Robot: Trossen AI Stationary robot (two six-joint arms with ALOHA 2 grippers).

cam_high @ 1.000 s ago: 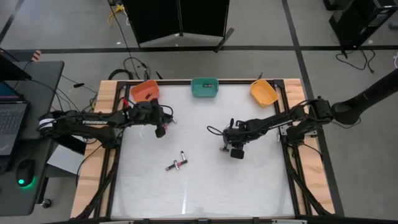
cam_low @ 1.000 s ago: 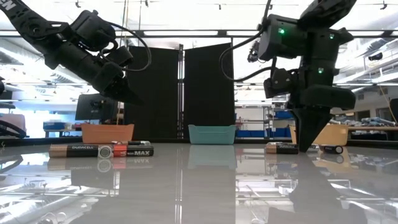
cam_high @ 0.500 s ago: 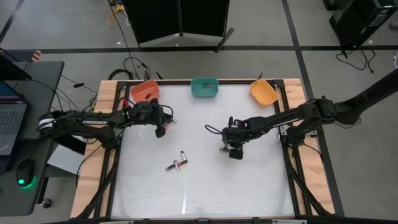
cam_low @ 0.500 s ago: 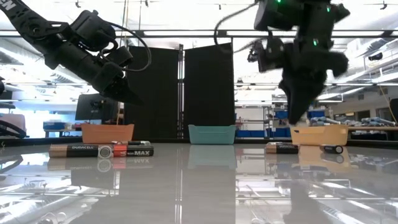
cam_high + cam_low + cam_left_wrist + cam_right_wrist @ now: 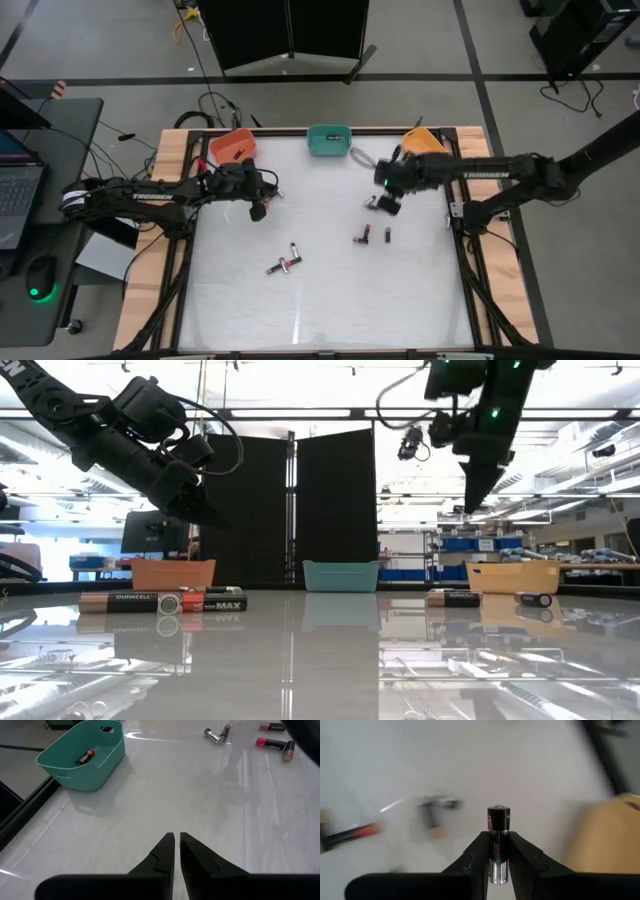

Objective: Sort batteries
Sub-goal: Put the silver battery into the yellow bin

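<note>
Right gripper (image 5: 499,854) lifted off with a battery, swung toward yellow bin (image 5: 424,143)

A second earlier the right gripper was low on the table (image 5: 320,310) near 3 o'clock; it had since risen and moved up to about 1-2 o'clock, just short of the yellow bin, so a drop there looked next. Its jaws were nearly closed, pinching a dark battery (image 5: 498,835) endwise, long axis in line with the fingers, button end pointing out past the tips. Five batteries lay around 3 o'clock (image 5: 374,236), a small cluster at 7 o'clock (image 5: 284,264). Left gripper (image 5: 176,846) hung unmoved at 10 o'clock, fingers almost together, holding nothing; one battery already lay in the teal bin (image 5: 84,756).
</note>
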